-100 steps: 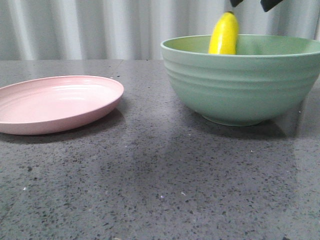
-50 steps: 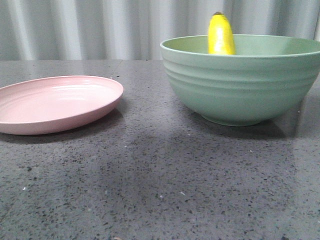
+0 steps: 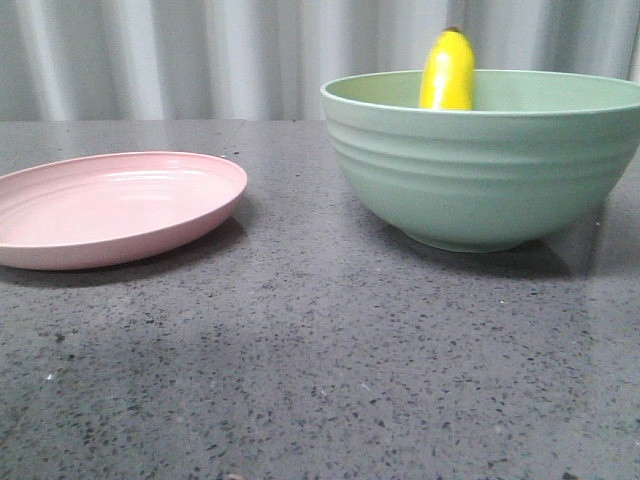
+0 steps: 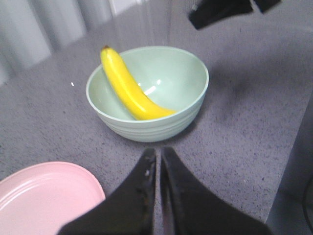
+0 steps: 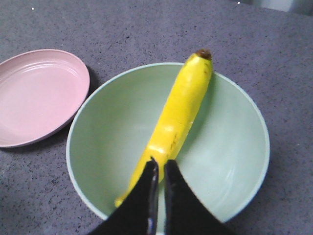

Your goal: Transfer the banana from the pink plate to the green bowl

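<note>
Both grippers, left (image 4: pixel 157 164) and right (image 5: pixel 158 169), jaws closed, empty. Banana (image 5: pixel 177 115) leaning inside green bowl (image 3: pixel 480 170), pink plate (image 3: pixel 110 205) bare. Retreat straight up, avoiding rim.

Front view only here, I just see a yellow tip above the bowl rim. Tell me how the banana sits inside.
Observer: The banana leans across the green bowl, dark tip resting at the rim.
Operator: Report the right hand.
Observer: The right hand hangs above the bowl with fingers together, holding nothing.
Operator: Now the left hand.
Observer: The left hand is also closed and empty, over the table between the pink plate and the bowl.
</note>
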Robot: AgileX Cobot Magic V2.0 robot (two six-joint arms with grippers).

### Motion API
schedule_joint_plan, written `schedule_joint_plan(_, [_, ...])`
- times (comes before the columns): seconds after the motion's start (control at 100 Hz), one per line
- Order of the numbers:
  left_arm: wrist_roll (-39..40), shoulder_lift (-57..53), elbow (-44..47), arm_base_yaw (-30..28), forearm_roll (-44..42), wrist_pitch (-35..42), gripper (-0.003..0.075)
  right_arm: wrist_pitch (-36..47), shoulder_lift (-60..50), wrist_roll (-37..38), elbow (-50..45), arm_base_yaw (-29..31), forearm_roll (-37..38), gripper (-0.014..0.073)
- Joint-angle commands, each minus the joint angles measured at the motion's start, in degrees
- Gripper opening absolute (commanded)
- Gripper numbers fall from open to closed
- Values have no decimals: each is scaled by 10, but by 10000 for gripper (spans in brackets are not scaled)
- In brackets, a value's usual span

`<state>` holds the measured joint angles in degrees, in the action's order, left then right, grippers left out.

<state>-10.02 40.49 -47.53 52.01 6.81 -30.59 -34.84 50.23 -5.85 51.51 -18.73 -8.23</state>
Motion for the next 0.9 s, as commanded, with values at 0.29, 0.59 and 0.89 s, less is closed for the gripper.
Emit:
schedule_joint_plan(0.29, [8,-226,183,3,38,137,-20,136,-288,-6,-215,-1,0,-71])
schedule_joint_plan(0.59, [8,-325,265,3,38,135,-20,138,-473,-6,-336,1,0,-71])
schedule_joint_plan(0.89, [8,-330,274,3,39,133,-20,129,-518,-6,-359,1,0,-71])
